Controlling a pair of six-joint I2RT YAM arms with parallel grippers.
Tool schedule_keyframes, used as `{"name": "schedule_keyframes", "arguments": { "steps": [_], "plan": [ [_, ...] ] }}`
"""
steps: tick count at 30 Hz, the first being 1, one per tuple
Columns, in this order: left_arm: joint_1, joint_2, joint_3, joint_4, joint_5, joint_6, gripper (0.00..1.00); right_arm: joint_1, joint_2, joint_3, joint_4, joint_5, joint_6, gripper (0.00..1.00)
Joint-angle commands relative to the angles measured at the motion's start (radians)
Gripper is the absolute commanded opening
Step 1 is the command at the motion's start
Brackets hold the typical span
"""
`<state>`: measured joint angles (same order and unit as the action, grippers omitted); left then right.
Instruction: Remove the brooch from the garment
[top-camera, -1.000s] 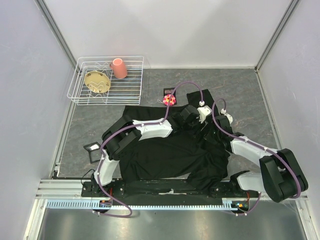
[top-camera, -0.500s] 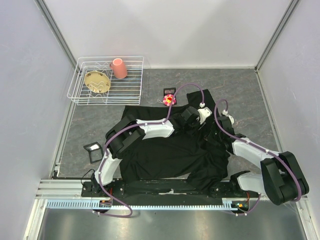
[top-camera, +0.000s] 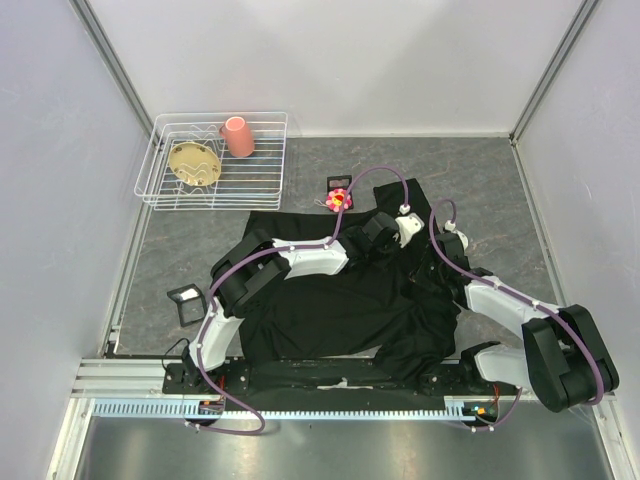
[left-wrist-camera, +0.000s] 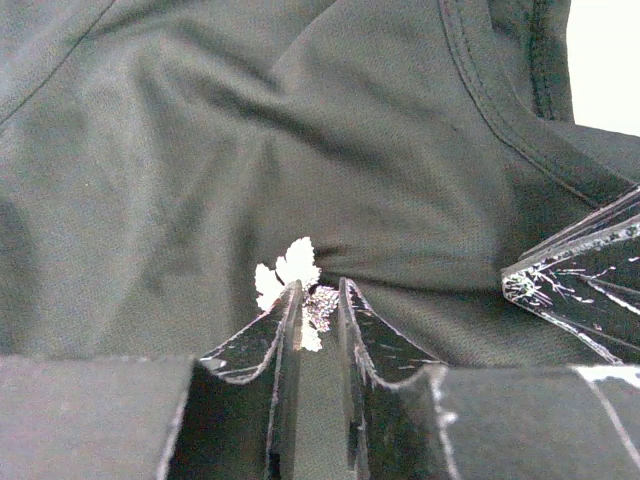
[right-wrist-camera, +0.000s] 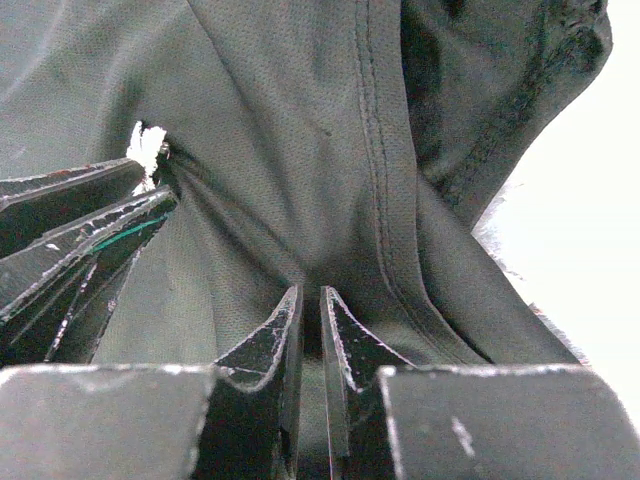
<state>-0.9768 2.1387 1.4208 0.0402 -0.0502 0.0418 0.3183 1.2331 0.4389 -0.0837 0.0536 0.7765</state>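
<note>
The garment is a large black shirt spread over the table. It fills the left wrist view and the right wrist view. A small silvery-white leaf-shaped brooch sits on the cloth. My left gripper is shut on the brooch, and the cloth puckers around it. My right gripper is shut on a fold of the shirt just beside a seam. A bit of the brooch shows at the tips of the left fingers. In the top view both grippers meet over the shirt's upper right part.
A white wire rack at the far left holds a pink cup and a tan dish. A pink-red flower-shaped object lies at the shirt's far edge. A small black frame lies left of the shirt.
The left arm's elbow has shifted slightly up and to the right over the shirt since one second ago. Both grippers stay together at the same spot.
</note>
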Motion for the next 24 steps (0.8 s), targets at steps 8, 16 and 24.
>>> {"name": "schedule_keyframes", "arguments": {
  "steps": [8,16,24],
  "plan": [
    [0.01,-0.034,-0.017,0.023,0.046,-0.013,0.11,-0.002,-0.04,0.024,-0.057,-0.041,-0.094,0.22],
    [0.038,-0.062,-0.048,0.006,0.127,-0.072,0.07,-0.008,-0.049,0.076,-0.041,-0.083,-0.154,0.28],
    [0.053,-0.068,-0.057,0.009,0.176,-0.102,0.03,-0.03,-0.021,0.123,-0.005,-0.109,-0.19,0.39]
  ]
}}
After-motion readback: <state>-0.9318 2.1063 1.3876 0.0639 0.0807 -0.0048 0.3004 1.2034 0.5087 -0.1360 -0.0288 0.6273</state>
